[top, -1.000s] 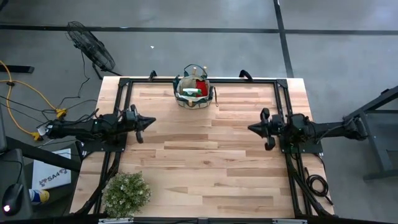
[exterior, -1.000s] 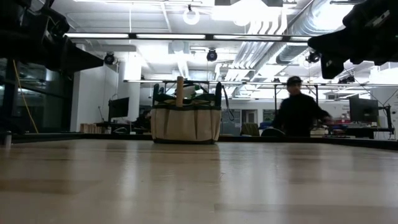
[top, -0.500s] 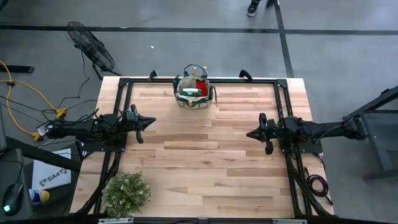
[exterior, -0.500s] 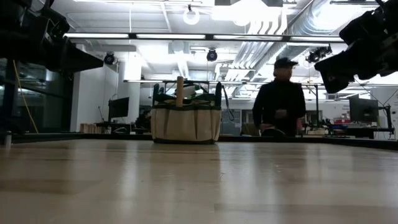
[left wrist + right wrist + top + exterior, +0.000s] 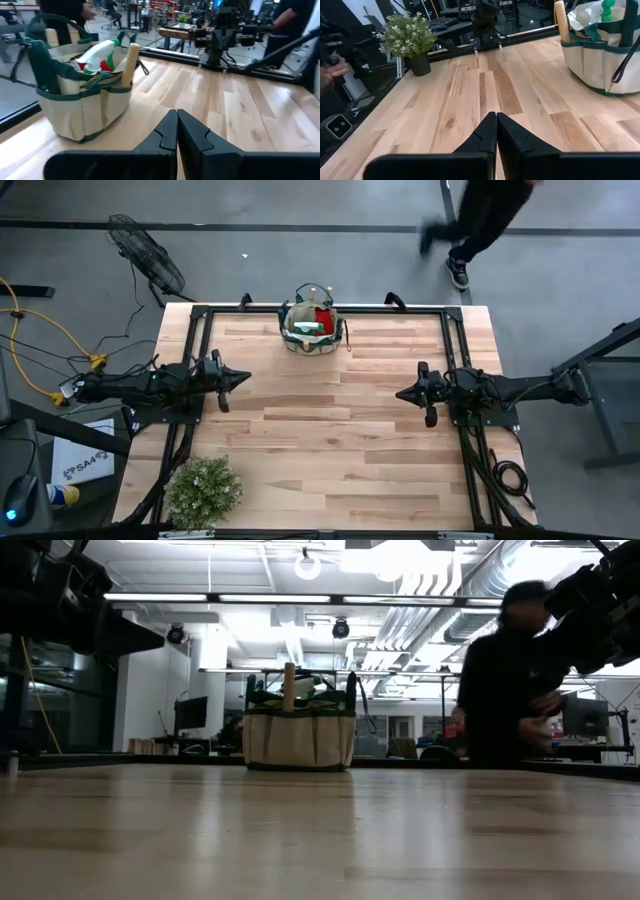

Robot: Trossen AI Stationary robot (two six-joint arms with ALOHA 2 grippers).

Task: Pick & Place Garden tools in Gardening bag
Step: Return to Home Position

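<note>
Beige gardening bag [image 5: 313, 328] at far edge; your left gripper [image 5: 243, 379] and right gripper [image 5: 400, 394] wait apart, fingers pressed together; potted plant [image 5: 204, 491] near corner, person [image 5: 480, 220] beyond.

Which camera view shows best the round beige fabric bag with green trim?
The left wrist view: the round beige fabric bag is close, whole, its inside visible. The high view shows it small from above, the low view only its side, the right wrist view only part.

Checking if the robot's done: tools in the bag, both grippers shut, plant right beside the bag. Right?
No. The high view shows the plant far from the bag, across the table. Tools are in the bag; left gripper and right gripper shut.
</note>
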